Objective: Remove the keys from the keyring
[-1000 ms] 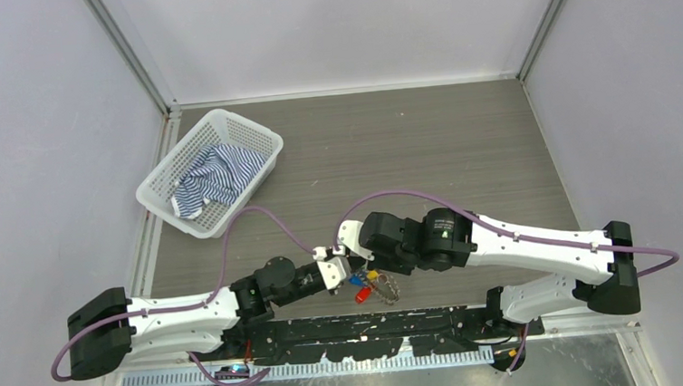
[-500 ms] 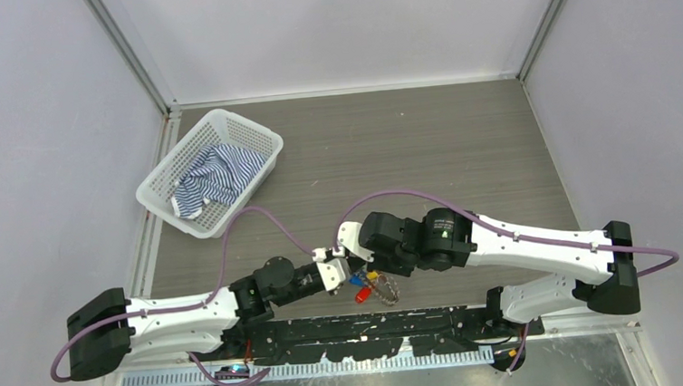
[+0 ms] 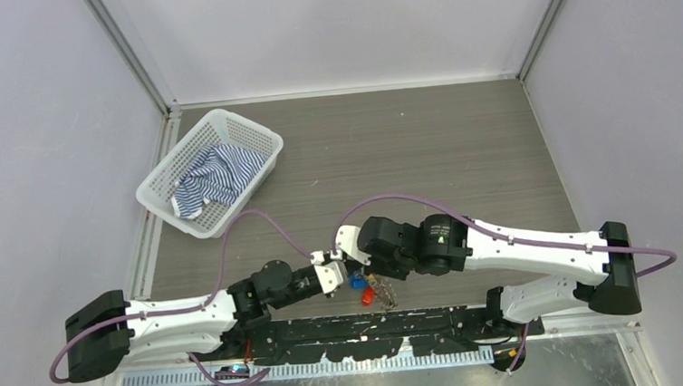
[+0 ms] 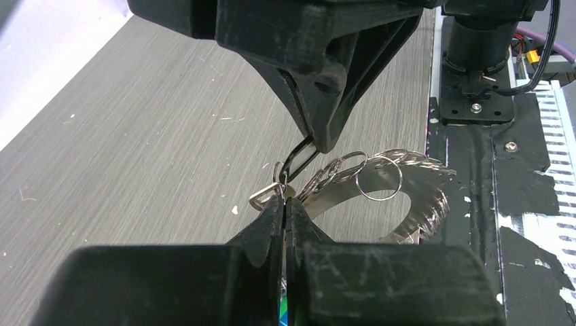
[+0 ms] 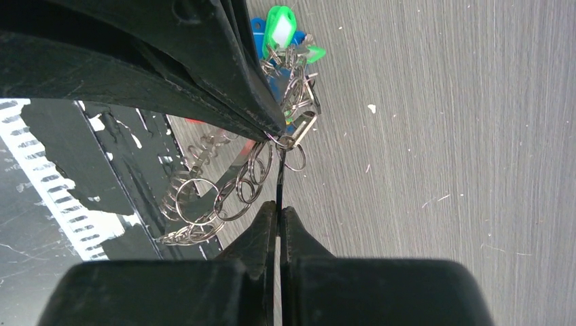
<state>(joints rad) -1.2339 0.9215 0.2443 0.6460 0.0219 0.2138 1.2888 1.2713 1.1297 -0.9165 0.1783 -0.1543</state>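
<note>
The keys, with a blue tag point(image 3: 357, 281) and a red tag point(image 3: 366, 297), hang bunched near the table's front edge beside the silvery jagged keyring point(image 3: 385, 292). My left gripper point(image 4: 284, 202) is shut on a small ring of the bunch. The keyring point(image 4: 414, 193) hangs just beyond it, with thin split rings point(image 4: 380, 180) on it. My right gripper point(image 5: 279, 207) is shut on a thin black tag point(image 5: 281, 178), tip to tip with the left fingers point(image 5: 261, 119). Green point(image 5: 278, 24) and blue point(image 5: 275, 81) tags hang behind them. In the top view both grippers, left point(image 3: 341, 269) and right point(image 3: 354, 261), meet over the bunch.
A white mesh basket point(image 3: 157, 183) with a striped cloth point(image 3: 214, 179) stands at the back left. The black base rail point(image 3: 374, 327) runs along the near edge, right beside the keyring. Grey walls enclose the table on three sides.
Both grippers and the key bunch have shifted slightly towards the near edge. The grips look unchanged.
</note>
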